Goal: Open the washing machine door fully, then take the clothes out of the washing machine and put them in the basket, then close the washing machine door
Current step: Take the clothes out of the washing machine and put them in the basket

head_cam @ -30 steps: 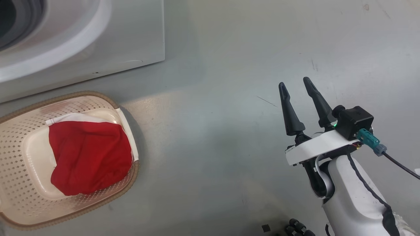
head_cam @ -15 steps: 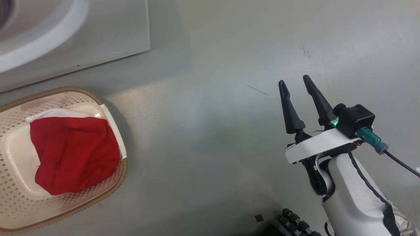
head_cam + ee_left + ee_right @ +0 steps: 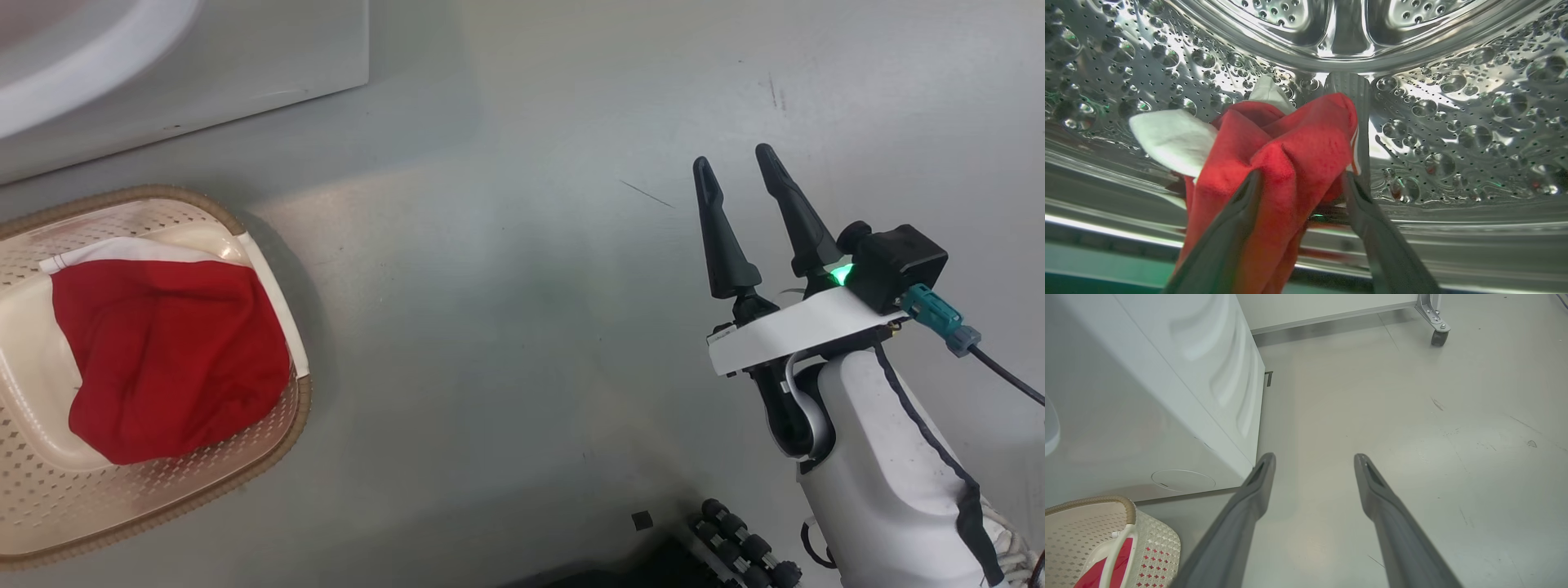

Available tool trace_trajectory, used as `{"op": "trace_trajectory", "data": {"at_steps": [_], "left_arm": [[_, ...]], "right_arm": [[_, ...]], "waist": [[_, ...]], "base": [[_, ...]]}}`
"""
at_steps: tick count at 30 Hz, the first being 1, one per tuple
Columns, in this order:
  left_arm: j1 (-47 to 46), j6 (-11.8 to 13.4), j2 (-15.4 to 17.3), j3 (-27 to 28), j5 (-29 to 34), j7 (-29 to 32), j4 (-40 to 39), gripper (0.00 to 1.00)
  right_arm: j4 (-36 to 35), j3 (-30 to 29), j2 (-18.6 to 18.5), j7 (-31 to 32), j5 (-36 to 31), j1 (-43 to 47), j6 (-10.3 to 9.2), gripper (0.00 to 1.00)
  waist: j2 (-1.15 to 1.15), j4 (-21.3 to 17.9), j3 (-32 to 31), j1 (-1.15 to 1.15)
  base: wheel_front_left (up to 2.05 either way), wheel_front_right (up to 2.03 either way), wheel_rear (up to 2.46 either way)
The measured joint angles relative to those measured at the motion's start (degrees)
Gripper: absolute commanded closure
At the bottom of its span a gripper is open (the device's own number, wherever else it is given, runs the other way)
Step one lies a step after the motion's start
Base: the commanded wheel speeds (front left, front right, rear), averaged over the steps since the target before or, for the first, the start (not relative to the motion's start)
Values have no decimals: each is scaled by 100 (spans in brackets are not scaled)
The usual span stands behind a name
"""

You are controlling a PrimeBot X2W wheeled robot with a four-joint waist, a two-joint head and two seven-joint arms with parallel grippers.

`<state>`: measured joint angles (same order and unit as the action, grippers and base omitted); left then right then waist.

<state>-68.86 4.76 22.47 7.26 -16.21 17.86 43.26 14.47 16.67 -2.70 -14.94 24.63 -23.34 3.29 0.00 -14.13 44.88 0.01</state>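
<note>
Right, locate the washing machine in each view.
Head view: the washing machine, top left, white front panel.
Left wrist view: its steel drum surrounds the red garment between the fingers.
Right wrist view: its white body, left half.
Shared landmark: the basket, lower left in head and right wrist views.

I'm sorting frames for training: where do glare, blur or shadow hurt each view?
Left wrist view: hard glare off the steel drum, left pincer's fingers soft. Head view: even light, the basket throws a soft shadow onto the floor. Right wrist view: flat light on the washing machine, right pincer's fingers blurred low down.
</note>
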Motion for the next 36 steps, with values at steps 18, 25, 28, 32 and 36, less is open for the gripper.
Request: {"op": "trace_trajectory", "data": {"at_steps": [18, 25, 28, 32, 36], "left_arm": [[-13, -75, -356, -49, -15, -747, 294, 100], [498, -260, -847, -155, -82, -1371, 471, 100], [605, -313, -975, -166, -131, -1596, 541, 100], [770, -409, -1113, -203, -193, -1895, 620, 100], [981, -465, -1254, -221, -204, -2136, 727, 100]], "right_arm": [[80, -235, -2, 0, -18, -100, -49, 0], [190, -349, -2, 0, -166, -97, -49, 0], [258, -411, -3, 0, -269, -84, -47, 0], [328, -459, -3, 0, -318, -65, -43, 0], [400, -519, -4, 0, -372, 41, -42, 0]], "waist": [[0, 117, -211, 0], [0, 275, -478, 0], [0, 354, -615, 0], [0, 457, -815, 0], [0, 554, -1032, 0]], "base": [[0, 0, 0], [0, 0, 0], [0, 0, 0], [0, 0, 0], [0, 0, 0]]}}
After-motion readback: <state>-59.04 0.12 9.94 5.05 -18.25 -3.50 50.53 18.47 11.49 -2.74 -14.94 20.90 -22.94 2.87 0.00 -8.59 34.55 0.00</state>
